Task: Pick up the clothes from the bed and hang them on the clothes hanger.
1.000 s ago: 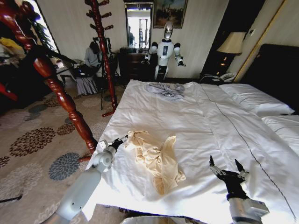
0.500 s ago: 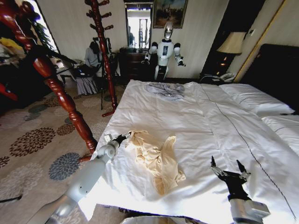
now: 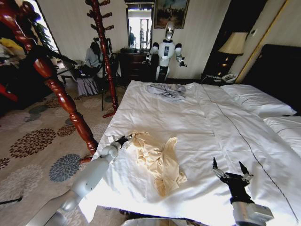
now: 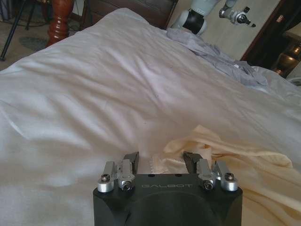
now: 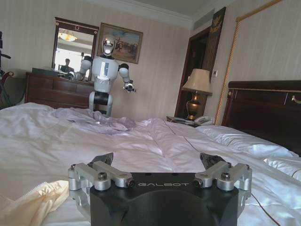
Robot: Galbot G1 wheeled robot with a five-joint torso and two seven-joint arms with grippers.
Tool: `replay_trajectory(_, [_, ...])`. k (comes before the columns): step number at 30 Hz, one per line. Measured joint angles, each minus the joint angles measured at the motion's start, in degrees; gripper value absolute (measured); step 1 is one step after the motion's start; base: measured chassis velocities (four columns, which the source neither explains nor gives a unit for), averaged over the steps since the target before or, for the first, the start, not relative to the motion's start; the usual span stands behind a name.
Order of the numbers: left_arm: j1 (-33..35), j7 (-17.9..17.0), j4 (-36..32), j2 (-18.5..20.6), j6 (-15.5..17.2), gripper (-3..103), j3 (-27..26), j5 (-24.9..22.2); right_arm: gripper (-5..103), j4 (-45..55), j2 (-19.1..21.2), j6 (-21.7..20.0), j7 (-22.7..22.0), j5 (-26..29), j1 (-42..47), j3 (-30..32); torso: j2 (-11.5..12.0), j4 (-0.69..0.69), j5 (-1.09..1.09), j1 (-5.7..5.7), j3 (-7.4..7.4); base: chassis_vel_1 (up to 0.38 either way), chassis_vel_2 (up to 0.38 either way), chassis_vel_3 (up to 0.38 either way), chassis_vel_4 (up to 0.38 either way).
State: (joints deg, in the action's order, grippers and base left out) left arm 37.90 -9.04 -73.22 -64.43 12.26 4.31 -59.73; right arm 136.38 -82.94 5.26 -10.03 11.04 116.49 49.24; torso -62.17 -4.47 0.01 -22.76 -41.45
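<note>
The pale cream-yellow T-shirt of thin soft fabric lies crumpled on the near left part of the large bed with the white duvet, close to its left edge. The left gripper is at the shirt's upper left corner; in the left wrist view its fingers are spread, with the fabric edge between them. The right gripper hovers over bare duvet, well apart from the shirt, jaws wide. A smaller grey garment lies at the bed's far end.
</note>
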Motion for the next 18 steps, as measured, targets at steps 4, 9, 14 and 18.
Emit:
replay_trajectory(4, [-0.3,0.1,0.8,-0.4,0.0,43,0.8,0.1,100,0.1,0.0,-0.1,0.0,0.0,0.0,0.0,0.0,0.0,0.0,0.0,0.0,0.0,0.0,0.0,0.0])
replay_trajectory(9, [0.2,0.0,0.2,-0.8,0.2,26,1.4,-0.1,100,0.3,0.1,-0.3,-0.1,0.2,-0.2,0.1,0.0,0.0,0.0,0.0,0.0,0.0,0.0,0.0,0.0])
replay_trajectory(14, [0.9,-1.1,-1.2,-0.9,0.2,21,1.4,0.0,100,0.2,0.1,-0.3,-0.2,0.2,-0.5,0.1,0.0,0.0,0.0,0.0,0.0,0.0,0.0,0.0,0.0])
replay_trajectory(18, [1.4,-2.1,-3.0,-0.5,0.2,12,0.8,0.2,100,-0.2,0.3,-0.6,-0.5,0.3,-0.9,0.0,0.0,0.0,0.0,0.0,0.0,0.0,0.0,0.0,0.0])
